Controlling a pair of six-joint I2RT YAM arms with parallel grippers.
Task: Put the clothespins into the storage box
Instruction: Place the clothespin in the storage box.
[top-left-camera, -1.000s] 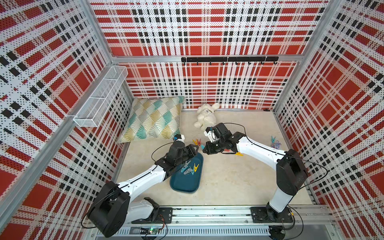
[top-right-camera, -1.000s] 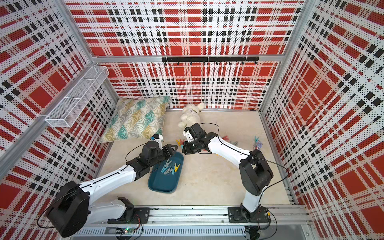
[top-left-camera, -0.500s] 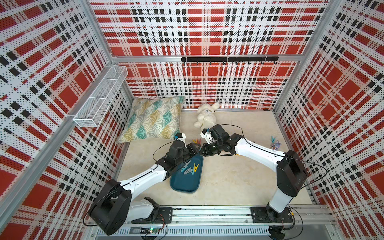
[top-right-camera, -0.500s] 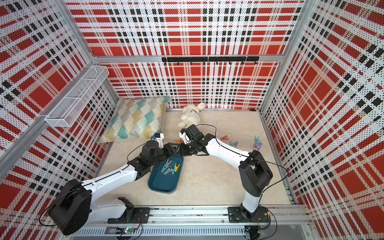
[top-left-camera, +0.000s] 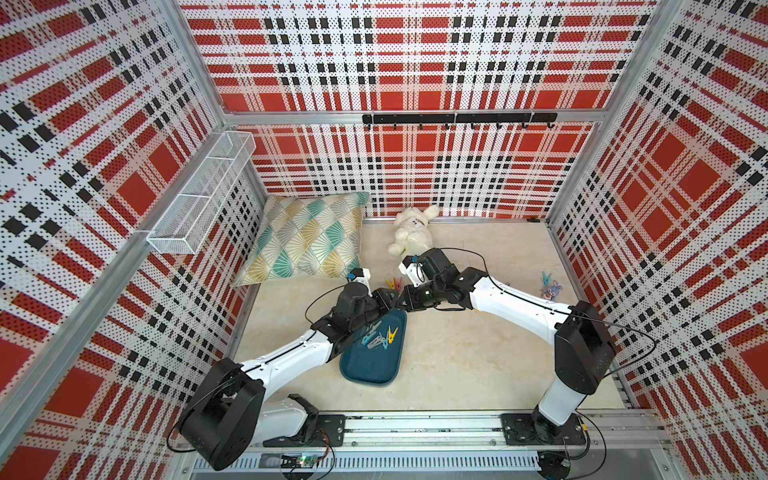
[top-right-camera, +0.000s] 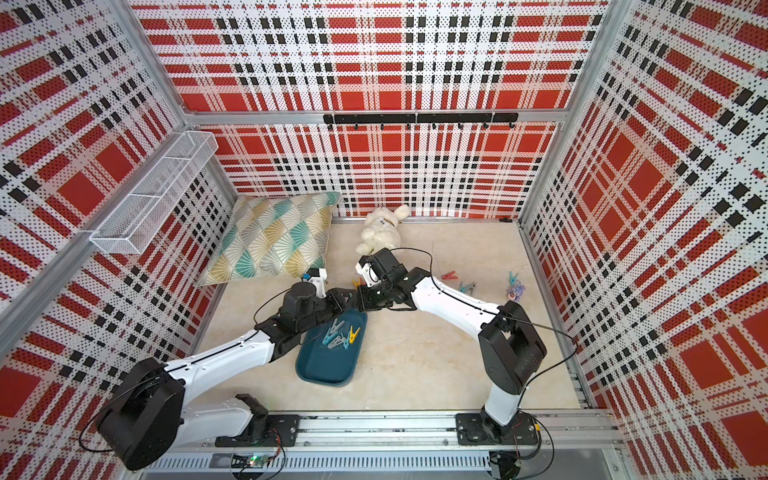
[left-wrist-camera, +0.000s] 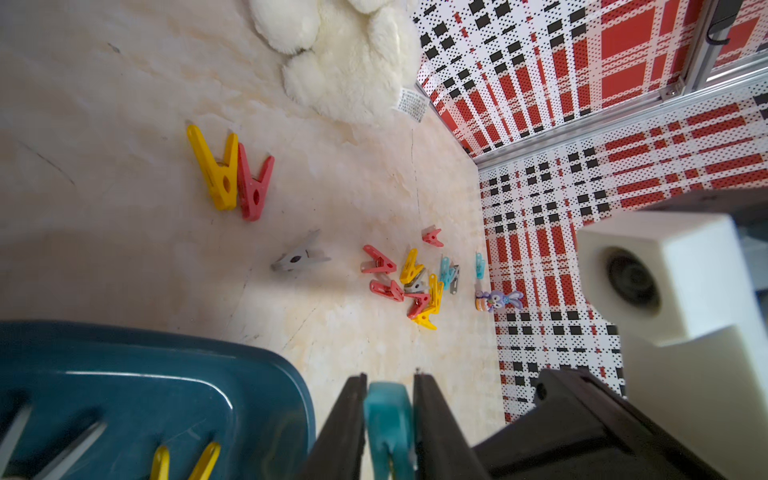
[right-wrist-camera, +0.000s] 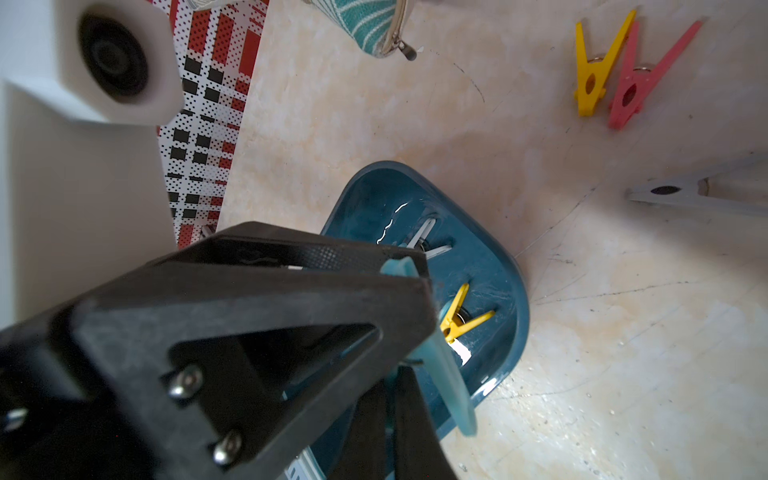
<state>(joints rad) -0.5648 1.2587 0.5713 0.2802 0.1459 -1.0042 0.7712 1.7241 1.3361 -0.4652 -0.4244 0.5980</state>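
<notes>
Beige tabletop, plaid walls: my two grippers meet at the far rim of the storage box (top-left-camera: 370, 365).
My left gripper (left-wrist-camera: 390, 374) is closing on a light-blue clothespin (left-wrist-camera: 388, 419), and my right gripper (right-wrist-camera: 388, 395) pinches the same pin. Several clothespins (top-left-camera: 380, 336) lie inside the box; loose pins (left-wrist-camera: 419, 286) sit scattered on the table beyond.

Plastic, plush, cloth and coated wire on a marbled desk (left-wrist-camera: 104, 124).
Glossy smooth teal plastic on the storage box (left-wrist-camera: 166, 395); smooth, duller plastic on the clothespins (left-wrist-camera: 216, 170); faintly translucent light-blue clothespin (left-wrist-camera: 388, 411) between matt black fingers (left-wrist-camera: 345, 424) of the left hand (left-wrist-camera: 390, 380); fluffy white plush toy (left-wrist-camera: 353, 75); woven cloth cushion (top-left-camera: 307, 237); white wire mesh basket (top-left-camera: 199, 199); fine scratches across the desk.
</notes>
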